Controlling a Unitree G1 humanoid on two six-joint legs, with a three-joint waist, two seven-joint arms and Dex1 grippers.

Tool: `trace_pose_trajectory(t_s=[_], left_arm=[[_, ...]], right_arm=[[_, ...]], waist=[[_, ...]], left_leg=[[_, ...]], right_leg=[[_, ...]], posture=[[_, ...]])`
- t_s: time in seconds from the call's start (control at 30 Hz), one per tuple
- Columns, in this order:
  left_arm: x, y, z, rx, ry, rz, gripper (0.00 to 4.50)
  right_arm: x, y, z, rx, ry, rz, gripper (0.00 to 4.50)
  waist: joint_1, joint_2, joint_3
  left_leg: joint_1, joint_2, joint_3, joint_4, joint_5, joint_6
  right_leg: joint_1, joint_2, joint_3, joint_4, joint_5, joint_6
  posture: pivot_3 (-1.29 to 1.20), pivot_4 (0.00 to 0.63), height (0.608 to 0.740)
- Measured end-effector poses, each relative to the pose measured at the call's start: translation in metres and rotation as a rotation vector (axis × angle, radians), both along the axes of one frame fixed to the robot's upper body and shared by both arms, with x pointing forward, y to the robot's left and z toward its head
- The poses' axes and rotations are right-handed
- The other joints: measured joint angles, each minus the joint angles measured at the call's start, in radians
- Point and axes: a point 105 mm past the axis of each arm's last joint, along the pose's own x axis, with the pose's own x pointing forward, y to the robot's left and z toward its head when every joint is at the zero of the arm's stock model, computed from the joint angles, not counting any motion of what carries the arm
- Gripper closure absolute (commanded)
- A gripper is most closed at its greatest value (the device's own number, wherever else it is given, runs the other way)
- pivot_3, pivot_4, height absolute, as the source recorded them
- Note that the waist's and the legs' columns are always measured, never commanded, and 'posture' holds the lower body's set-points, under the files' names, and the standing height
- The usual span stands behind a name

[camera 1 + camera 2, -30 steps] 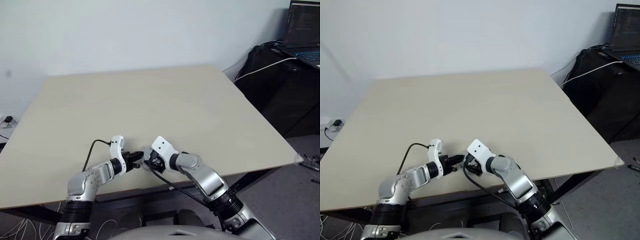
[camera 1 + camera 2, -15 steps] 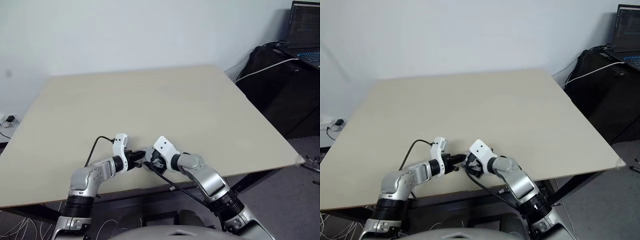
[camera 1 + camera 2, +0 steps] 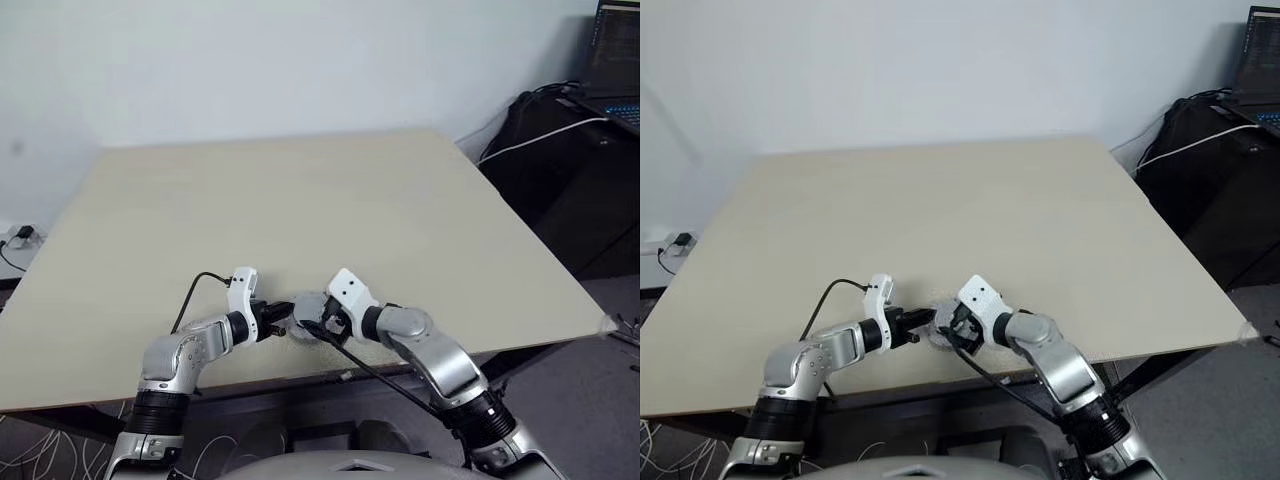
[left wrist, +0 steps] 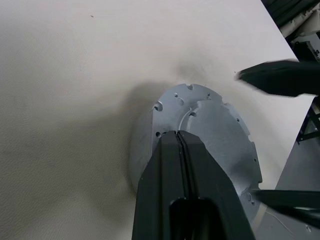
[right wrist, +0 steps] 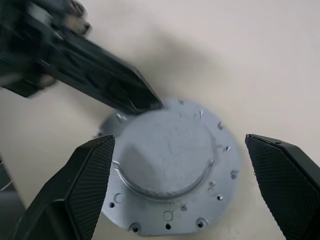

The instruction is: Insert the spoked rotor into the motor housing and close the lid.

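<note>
A round silver disc with a raised centre and small holes round its flange, apparently the lid (image 5: 170, 172), was seen sitting on top of the thick round motor housing on the beige surface (image 3: 330, 200), close to the near edge. The left pincer (image 4: 182, 142) was pressed shut, its tip resting on the lid's rim with nothing clamped between the fingers. The right pincer (image 5: 182, 187) was spread wide above the lid, one finger (image 5: 80, 192) on either side of it, without contact. The rotor could not be made out.
</note>
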Motion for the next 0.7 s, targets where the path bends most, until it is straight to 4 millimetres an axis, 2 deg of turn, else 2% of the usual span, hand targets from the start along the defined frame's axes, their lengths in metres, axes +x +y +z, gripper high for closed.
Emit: trace_pose_trajectory(t_s=[0.17, 0.3, 0.4, 0.53, 0.6, 0.7], left_arm=[[0.0, -0.001, 0.001, -0.001, -0.002, -0.009, 4.5], [0.0, -0.003, 0.001, 0.0, -0.004, -0.013, 4.5], [0.0, -0.003, 0.001, -0.001, -0.004, -0.015, 4.5], [0.0, -0.004, 0.001, -0.003, -0.005, -0.018, 4.5], [0.0, -0.004, 0.001, -0.004, -0.005, -0.019, 4.5], [0.0, -0.004, 0.001, -0.005, -0.004, -0.02, 4.5]], right_arm=[[-0.004, -0.015, 0.01, 0.087, 0.026, -0.042, 0.01], [0.013, -0.036, 0.018, 0.22, 0.091, -0.271, 0.01], [0.019, -0.049, 0.011, 0.29, 0.23, -0.452, 0.01], [0.012, -0.054, -0.012, 0.378, 0.519, -0.627, 0.01], [0.007, -0.049, -0.016, 0.421, 0.635, -0.648, 0.01], [0.004, -0.043, -0.012, 0.464, 0.731, -0.626, 0.01]], waist=[[0.004, -0.001, 0.0], [0.008, -0.001, 0.0], [0.011, 0.0, 0.0], [0.013, 0.002, -0.001], [0.012, 0.004, -0.001], [0.012, 0.006, -0.002]], left_leg=[[-0.001, 0.0, 0.0, 0.0, 0.0, 0.001], [-0.001, 0.0, 0.0, 0.0, 0.0, 0.001], [-0.001, 0.0, 0.0, 0.0, 0.0, 0.001], [-0.002, 0.0, 0.0, -0.001, 0.0, 0.001], [-0.002, 0.0, 0.0, -0.001, 0.0, 0.001], [-0.002, -0.001, 0.001, -0.001, 0.0, 0.001]], right_leg=[[0.0, 0.0, 0.0, -0.001, 0.0, 0.0], [0.0, 0.0, 0.0, -0.001, 0.0, 0.0], [-0.001, 0.0, 0.0, -0.001, 0.001, 0.0], [-0.002, 0.0, 0.001, -0.001, 0.004, -0.006], [-0.003, 0.0, 0.001, -0.001, 0.004, -0.006], [-0.003, 0.0, 0.001, -0.001, 0.004, -0.006]], posture=[[0.0, 0.0, 0.74], [0.0, 0.0, 0.74], [0.0, 0.0, 0.74], [0.0, 0.0, 0.74], [0.0, 0.0, 0.74], [0.0, 0.0, 0.74]])
